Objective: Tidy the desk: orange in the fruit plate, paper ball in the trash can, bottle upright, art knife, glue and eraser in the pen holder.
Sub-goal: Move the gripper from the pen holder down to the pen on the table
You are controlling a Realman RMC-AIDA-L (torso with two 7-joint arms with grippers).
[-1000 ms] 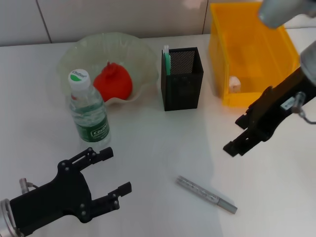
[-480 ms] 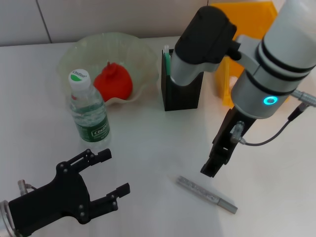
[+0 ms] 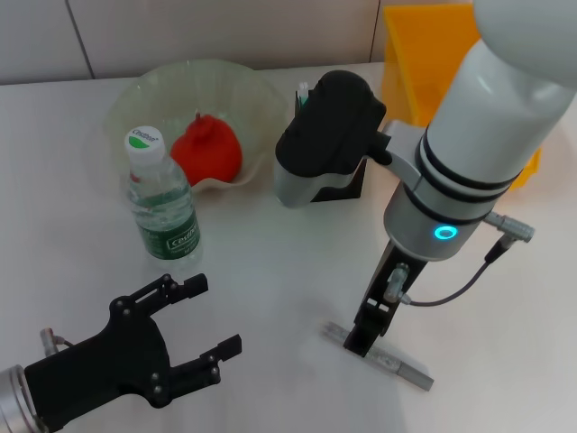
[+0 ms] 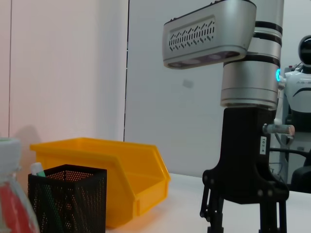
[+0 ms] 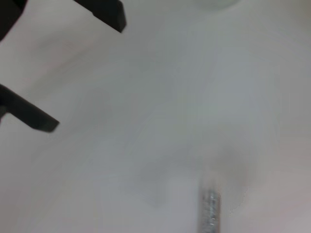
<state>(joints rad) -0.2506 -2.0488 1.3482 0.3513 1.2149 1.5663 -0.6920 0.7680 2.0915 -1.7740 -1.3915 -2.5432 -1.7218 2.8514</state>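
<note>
A silver art knife (image 3: 402,366) lies on the white desk at the front right; it also shows in the right wrist view (image 5: 210,216). My right gripper (image 3: 363,340) hangs straight down over the knife's left end, open, with its fingers (image 4: 212,213) spread apart. My left gripper (image 3: 215,314) rests open and empty at the front left. The bottle (image 3: 163,204) stands upright beside the fruit plate (image 3: 135,90), which holds the orange (image 3: 207,149). The black mesh pen holder (image 4: 68,199) has a green-and-white item in it. No paper ball or eraser shows.
A yellow bin (image 3: 410,63) stands at the back right, behind the right arm. The right arm's wrist camera covers most of the pen holder in the head view. Bare desk lies between the two grippers.
The right arm has swung from beside the yellow bin to the left and forward, and its gripper has come down over the art knife. The left gripper has stayed put.
</note>
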